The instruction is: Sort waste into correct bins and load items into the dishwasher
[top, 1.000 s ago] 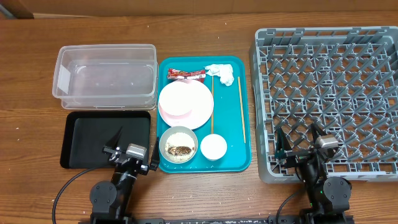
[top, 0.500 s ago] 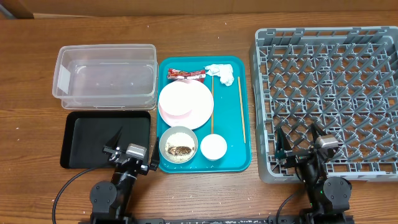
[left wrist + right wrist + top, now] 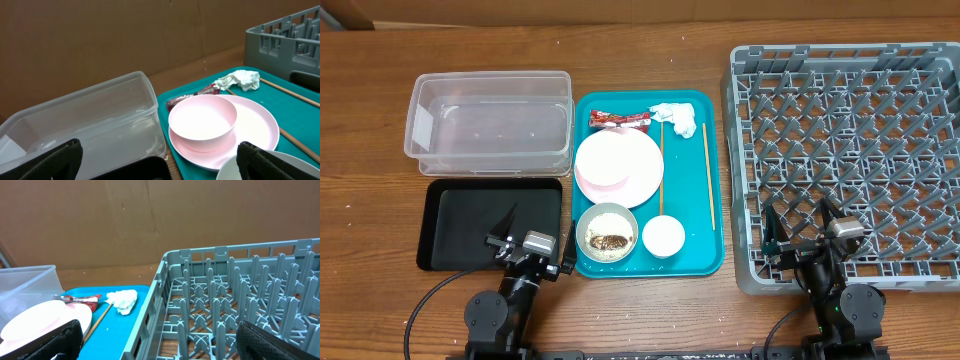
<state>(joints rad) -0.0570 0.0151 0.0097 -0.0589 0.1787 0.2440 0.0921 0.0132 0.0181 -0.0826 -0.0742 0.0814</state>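
Held above the table at near edge, L gripper [image 3: 532, 243], R gripper [image 3: 802, 232] splayed wide.

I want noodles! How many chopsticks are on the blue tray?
2. One chopstick lies just right of the pink plates; the other chopstick lies farther right.

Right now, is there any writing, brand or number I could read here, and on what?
No text is readable.
Small red snack wrapper: pale print, too small to read.
Clear plastic rectangular tub: white label on its wall, blurred.
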